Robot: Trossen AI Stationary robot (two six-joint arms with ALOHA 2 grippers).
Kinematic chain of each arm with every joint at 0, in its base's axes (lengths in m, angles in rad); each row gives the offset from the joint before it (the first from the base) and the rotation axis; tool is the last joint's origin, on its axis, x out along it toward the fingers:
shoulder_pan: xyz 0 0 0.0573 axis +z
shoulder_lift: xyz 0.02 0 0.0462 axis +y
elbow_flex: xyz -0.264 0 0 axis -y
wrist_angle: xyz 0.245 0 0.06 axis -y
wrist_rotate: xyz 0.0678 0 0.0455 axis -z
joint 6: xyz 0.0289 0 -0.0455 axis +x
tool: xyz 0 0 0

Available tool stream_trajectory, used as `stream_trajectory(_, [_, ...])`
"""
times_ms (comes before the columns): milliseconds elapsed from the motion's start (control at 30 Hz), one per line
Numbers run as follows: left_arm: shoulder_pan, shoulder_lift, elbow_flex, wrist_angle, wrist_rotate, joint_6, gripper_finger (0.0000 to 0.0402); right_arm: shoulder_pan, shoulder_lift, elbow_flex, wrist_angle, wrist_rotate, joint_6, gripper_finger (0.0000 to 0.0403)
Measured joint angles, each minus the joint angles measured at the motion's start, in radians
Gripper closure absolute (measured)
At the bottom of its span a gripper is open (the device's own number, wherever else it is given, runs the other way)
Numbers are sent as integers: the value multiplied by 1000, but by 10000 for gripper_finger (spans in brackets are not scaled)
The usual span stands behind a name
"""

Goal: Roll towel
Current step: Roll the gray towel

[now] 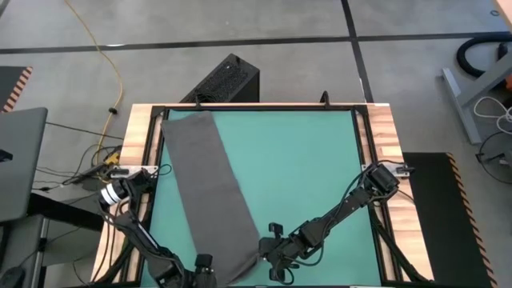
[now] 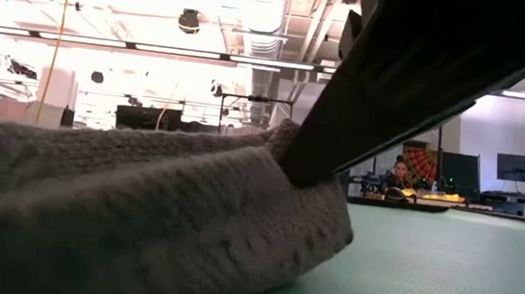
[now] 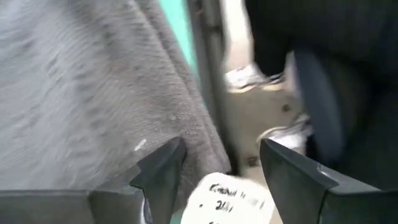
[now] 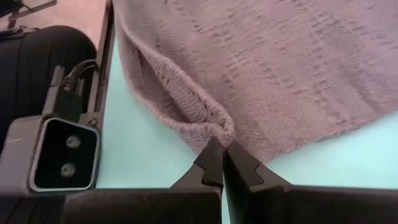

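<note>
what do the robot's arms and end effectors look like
Both arms are dark, slim and jointed, with black cables running along them. The left arm has a pale silvery band near its base. The left end effector and right end effector each have two black, angular, wedge-shaped fingers.

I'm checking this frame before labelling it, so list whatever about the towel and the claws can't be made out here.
- Towel, near end: cut off by the high view's bottom edge.
- Left claw: stands open at the towel's edge; the tag's writing is blurred in the left wrist view.
- Right claw: shut on a towel fold; the low view doesn't show its tips, hidden behind the cloth.
- Under the towel: hidden in every view.
</note>
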Motion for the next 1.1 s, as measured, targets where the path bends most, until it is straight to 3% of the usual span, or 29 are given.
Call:
stream_trajectory(133, [-1, 0, 6, -89, -31, 14, 209, -1, 0, 0, 1, 20, 0, 385])
stream_trajectory(467, [0, 3, 6, -112, -27, 31, 261, 14, 0, 0, 7, 27, 13, 385])
stream_trajectory(767, [-18, 8, 5, -149, -27, -69, 384, 26, 0, 0, 5, 27, 31, 385])
stream_trajectory(933, [-18, -28, 4, -137, -12, -11, 396, 24, 0, 0, 0, -40, 36, 385])
stream_trajectory(1100, [-25, -147, -4, -181, -14, 23, 399, 6, 0, 3, 43, -77, 37, 385])
